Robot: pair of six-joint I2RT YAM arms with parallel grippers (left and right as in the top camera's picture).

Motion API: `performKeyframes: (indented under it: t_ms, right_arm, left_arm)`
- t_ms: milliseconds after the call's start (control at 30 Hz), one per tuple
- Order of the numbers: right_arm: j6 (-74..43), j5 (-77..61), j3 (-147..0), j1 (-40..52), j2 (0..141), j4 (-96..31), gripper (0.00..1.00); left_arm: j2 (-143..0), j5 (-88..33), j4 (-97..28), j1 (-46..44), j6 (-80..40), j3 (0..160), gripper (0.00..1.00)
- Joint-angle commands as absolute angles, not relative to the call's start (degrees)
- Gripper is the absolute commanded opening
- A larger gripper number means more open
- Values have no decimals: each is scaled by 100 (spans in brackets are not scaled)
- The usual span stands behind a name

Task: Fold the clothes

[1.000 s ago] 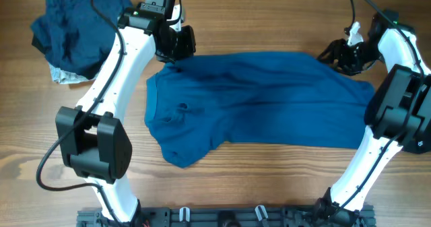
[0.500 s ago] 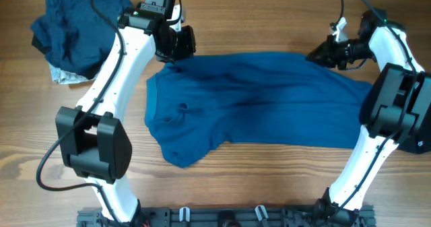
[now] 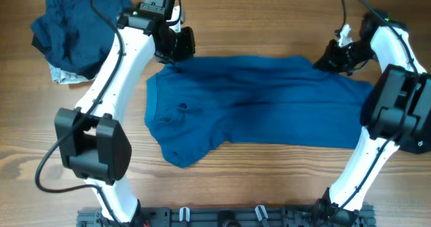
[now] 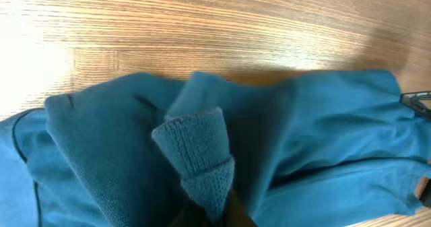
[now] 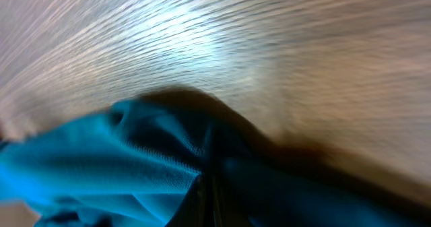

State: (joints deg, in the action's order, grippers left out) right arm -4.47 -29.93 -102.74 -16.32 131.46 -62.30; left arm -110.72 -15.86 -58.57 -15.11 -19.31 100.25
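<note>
1. Blue shirt (image 3: 256,102) lies spread on the counter (image 3: 269,186), its long axis running side to side between my two arms.
2. Left jaws pinch the shirt's far left corner at a ribbed edge. Right jaws are pressed together on its far right corner.
3. Both pinched corners sit on the shirt's far edge, so I judge the fold should travel toward its near edge.

A wooden table (image 3: 269,11) carries everything. A blue shirt (image 3: 256,106) lies spread across its middle, mostly flat, its long side running left to right (the two far corners are bunched up rather than flat). Toward the far left corner sits a rumpled pile of navy clothes (image 3: 74,31), apart from the shirt, with a pale grey-white piece (image 3: 62,75) poking out under its near edge. A black rail (image 3: 222,217) lines the table's near edge.
</note>
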Motion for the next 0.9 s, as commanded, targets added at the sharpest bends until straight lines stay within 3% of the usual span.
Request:
performKeyframes:
  t_ms: [0,467,633,667,733,767,833,867]
  right_arm:
    - [-1094,-1970,-10287,-1656,12248,-6311,4]
    - [-1653,-1022,-10178,-1656,11262,-7609,4]
    - [-1658,-1026,-10095,-1656,11297,-7428,36]
    - [-1669,-1028,-10095,-1656,11301,-7380,47]
    - [-1669,-1129,-10088,-1645,11303,-7207,64]
    - [-1662,-1232,-10084,-1632,11303,-7137,69]
    - [-1649,-1450,-10084,-1562,11303,-7019,73]
    - [-1629,-1433,-10084,-1498,11306,-6967,73]
  left_arm:
    - [-10573,-1205,-6073,-1505,-1817,10075,4]
    - [-10547,-1046,-7703,-1511,-2047,10073,4]
    - [-10549,-1059,-8440,-1590,-2143,10073,5]
    - [-10549,-1059,-8538,-1625,-2143,10073,7]
    - [-10549,-1059,-8580,-1710,-2143,10071,27]
    - [-10549,-1059,-8558,-1772,-2143,10071,45]
    - [-10556,-1059,-8458,-1870,-2143,10071,84]
    - [-10560,-1057,-8388,-1916,-2143,10071,94]
